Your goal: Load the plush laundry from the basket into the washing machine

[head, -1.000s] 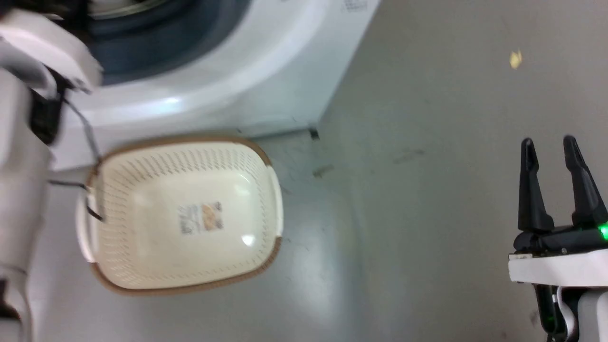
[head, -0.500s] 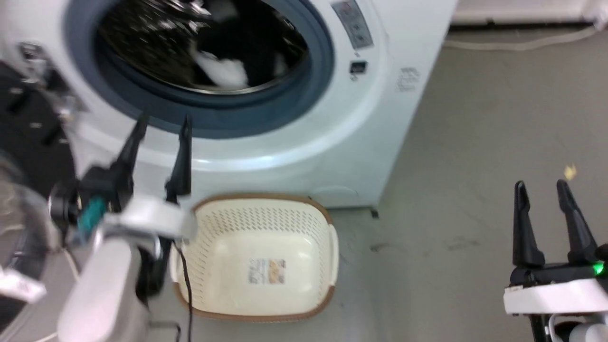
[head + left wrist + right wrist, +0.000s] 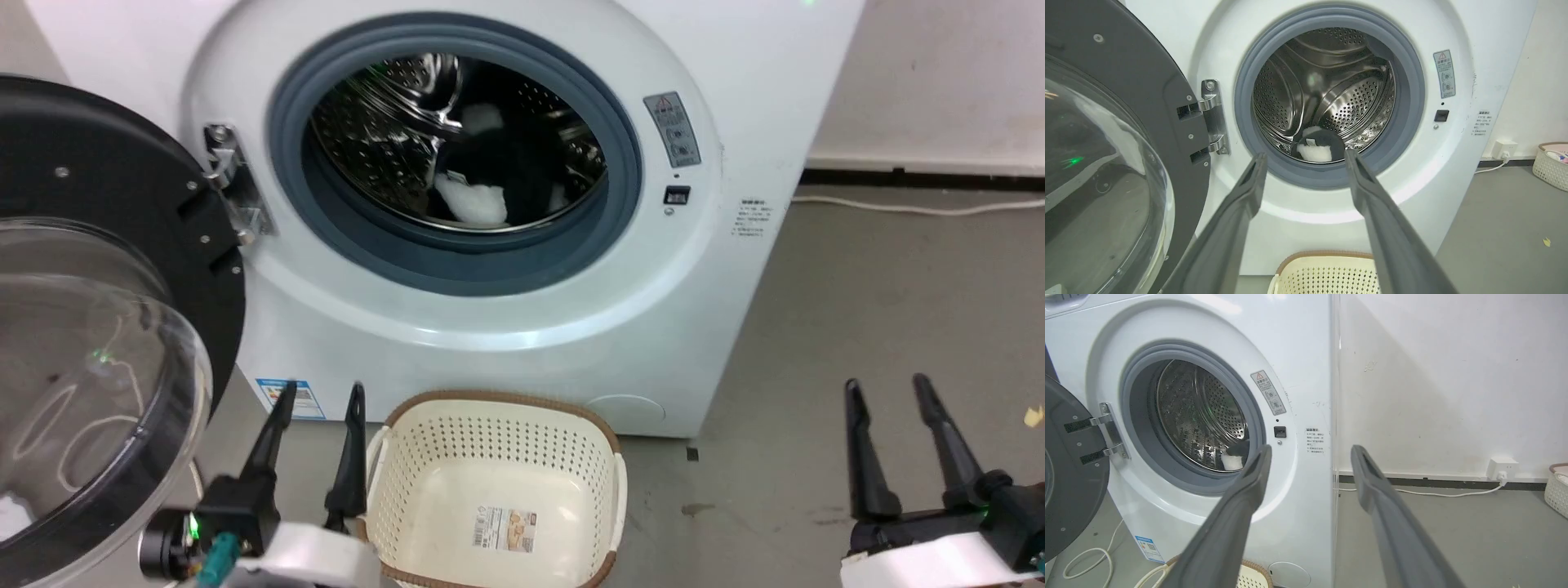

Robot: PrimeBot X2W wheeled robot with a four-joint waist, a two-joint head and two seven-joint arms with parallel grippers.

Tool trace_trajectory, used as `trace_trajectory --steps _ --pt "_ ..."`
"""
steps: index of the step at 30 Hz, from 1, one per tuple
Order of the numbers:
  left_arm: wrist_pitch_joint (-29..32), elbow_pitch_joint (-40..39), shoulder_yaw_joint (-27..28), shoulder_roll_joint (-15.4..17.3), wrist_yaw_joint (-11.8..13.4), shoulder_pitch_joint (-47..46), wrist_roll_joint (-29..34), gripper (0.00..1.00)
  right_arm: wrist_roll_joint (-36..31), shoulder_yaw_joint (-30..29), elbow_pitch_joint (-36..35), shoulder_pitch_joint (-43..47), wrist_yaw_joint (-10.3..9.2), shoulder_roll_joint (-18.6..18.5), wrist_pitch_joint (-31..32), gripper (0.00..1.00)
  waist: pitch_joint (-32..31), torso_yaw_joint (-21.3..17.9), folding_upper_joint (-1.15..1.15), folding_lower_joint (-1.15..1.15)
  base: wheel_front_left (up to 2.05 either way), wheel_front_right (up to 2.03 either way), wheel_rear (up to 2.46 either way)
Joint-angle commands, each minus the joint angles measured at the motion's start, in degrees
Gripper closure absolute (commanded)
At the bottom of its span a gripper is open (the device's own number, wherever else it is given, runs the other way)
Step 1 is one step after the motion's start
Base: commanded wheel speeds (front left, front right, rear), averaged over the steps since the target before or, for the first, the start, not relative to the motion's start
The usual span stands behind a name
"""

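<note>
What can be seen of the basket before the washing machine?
The basket is cream perforated plastic, a rounded rectangle with a brown woven rim and side handles. It stands upright on the grey floor, close before the washing machine, and holds nothing; a printed label sits on its bottom. The fingers of the left gripper rise beside its left rim.

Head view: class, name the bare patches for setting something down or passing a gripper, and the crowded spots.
Free: grey floor between the washing machine and the right gripper; the basket, bare inside but for its label; the drum mouth above the plush laundry. Crowded: lower left, the left gripper between the open door and the basket.
</note>
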Motion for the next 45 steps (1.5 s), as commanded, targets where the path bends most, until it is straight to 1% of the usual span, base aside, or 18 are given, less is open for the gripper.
trace_trajectory --steps 1,4,7,19,20,45 --pt "-0.29 -0.28 0.30 -0.54 -0.18 1.47 0.83 0.00 -0.25 0.36 -0.09 0.94 -0.04 -0.01 -0.25 0.00 -0.52 0.29 0.00 0.00 0.00 0.00 0.00" --pt "-0.29 -0.82 0.98 -1.80 -0.55 3.42 1.92 0.00 -0.26 0.48 -0.02 1.42 -0.04 -0.01 -0.25 0.00 -0.90 0.43 0.00 0.00 0.00 0.00 0.00" --pt "-0.29 -0.79 1.61 -2.54 -1.49 4.32 2.83 0.00 -0.15 0.41 0.02 1.71 -0.04 -0.01 -0.25 0.00 -1.02 0.55 0.00 0.00 0.00 0.00 0.00" --pt "-0.29 0.21 3.43 -4.40 -4.81 4.69 5.07 0.00 0.68 0.53 0.44 2.22 -0.04 -0.01 -0.25 0.00 -0.90 0.95 0.00 0.00 0.00 0.00 0.00" --pt "0.05 0.08 3.29 -4.22 -4.59 4.11 4.66 1.00 0.52 0.56 0.21 1.19 0.01 0.00 0.01 1.00 -0.90 0.95 0.00 0.00 0.00 0.00 0.00" --pt "2.76 -0.71 4.05 -4.69 -4.07 3.93 6.19 1.00 -0.88 1.26 0.60 0.57 0.00 0.00 2.73 1.00 -0.97 0.67 0.00 0.01 0.00 0.00 0.00"
